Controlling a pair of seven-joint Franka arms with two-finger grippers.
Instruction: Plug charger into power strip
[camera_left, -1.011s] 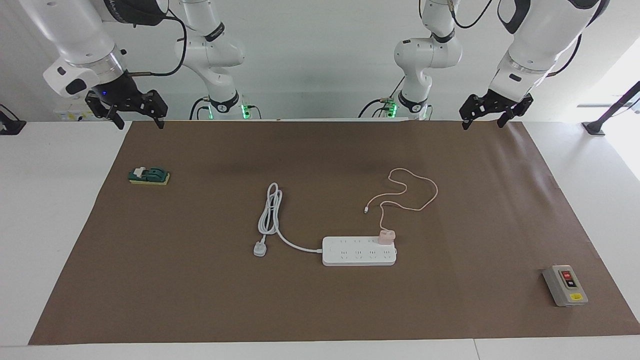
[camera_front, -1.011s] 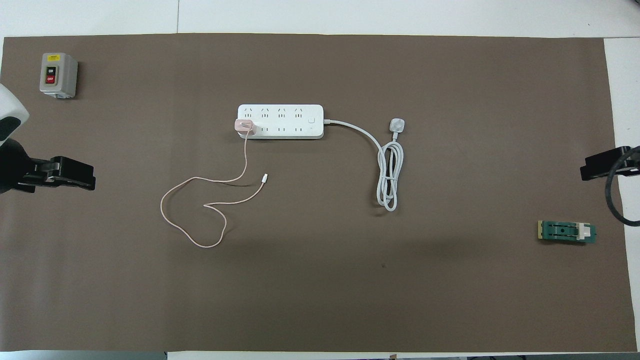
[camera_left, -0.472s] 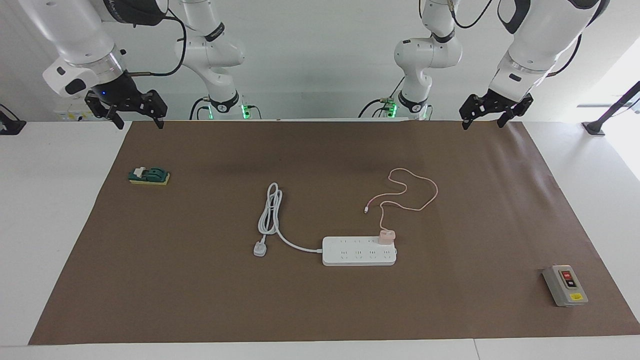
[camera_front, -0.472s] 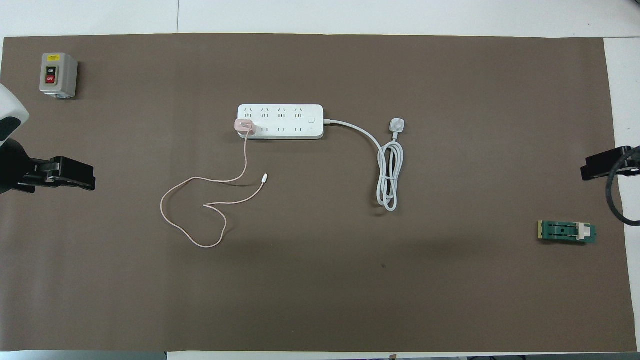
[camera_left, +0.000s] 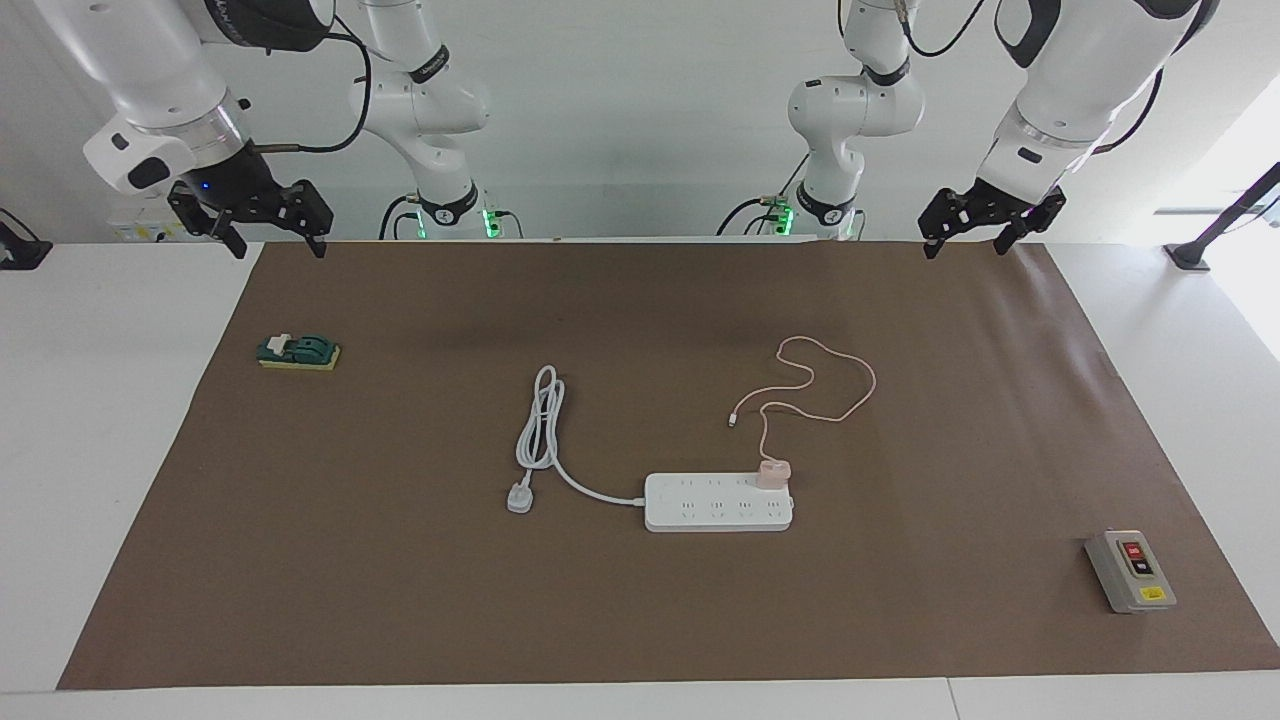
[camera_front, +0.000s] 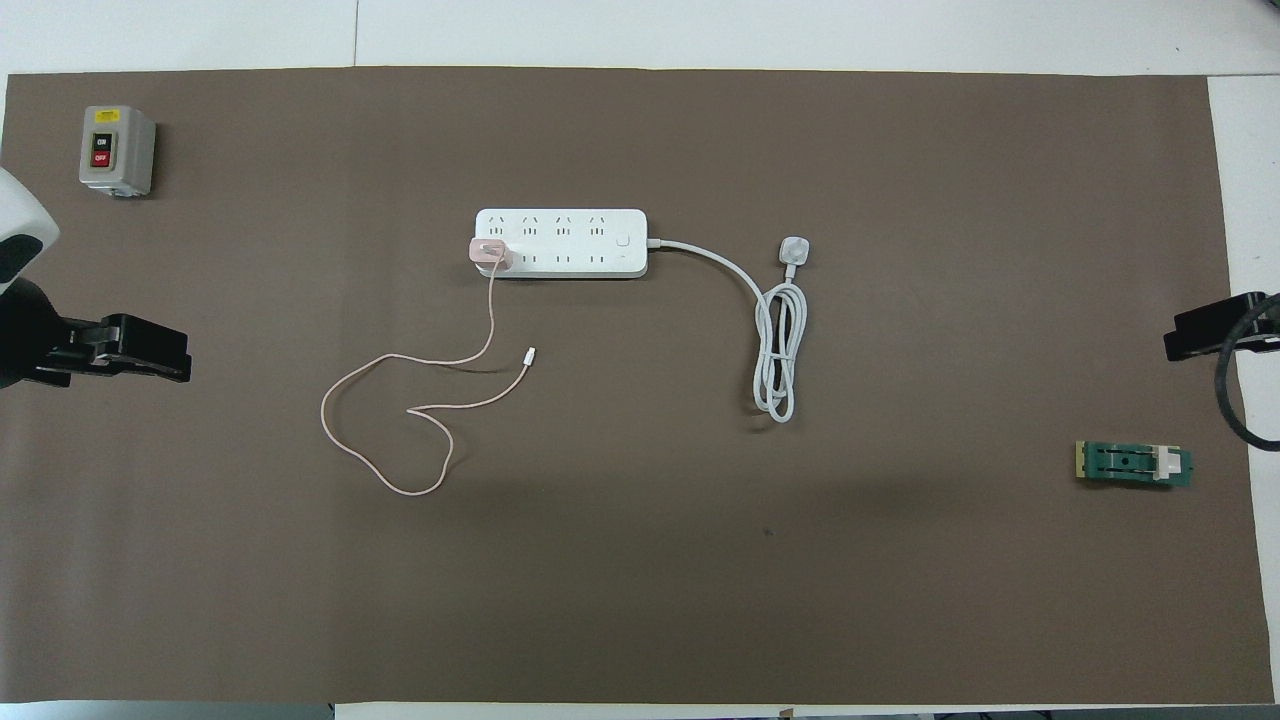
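Almost nothing has changed over the last second. The pale pink charger (camera_left: 773, 473) sits on the white power strip (camera_left: 718, 503), at the end of the strip toward the left arm's end of the tabletop and in the row of sockets nearer the robots, exactly where it was a second ago. Its thin pink cable (camera_left: 828, 385) runs from the adapter toward the robots and lies in the same loose loops on the brown mat (camera_left: 640, 620), with its free tip resting on the mat. Whether the prongs are pushed fully home cannot be told from either view.

The left gripper (camera_left: 962, 239) hangs over the mat at the left arm's end, with its fingers spread and nothing between them. The right gripper (camera_left: 272, 236) hangs over the mat at the right arm's end, fingers also spread and empty; it has shifted only very slightly. Both are well apart from the strip.

The strip's thick white cord (camera_left: 541, 425) and white plug (camera_left: 519, 497) lie on the mat beside it, toward the right arm's end. A grey button box (camera_left: 1130, 571) and a small green part (camera_left: 298, 351) sit near opposite ends of the mat, untouched.

Judging by this stillness, with the charger standing on the strip and both arms drawn away, the task looks finished.
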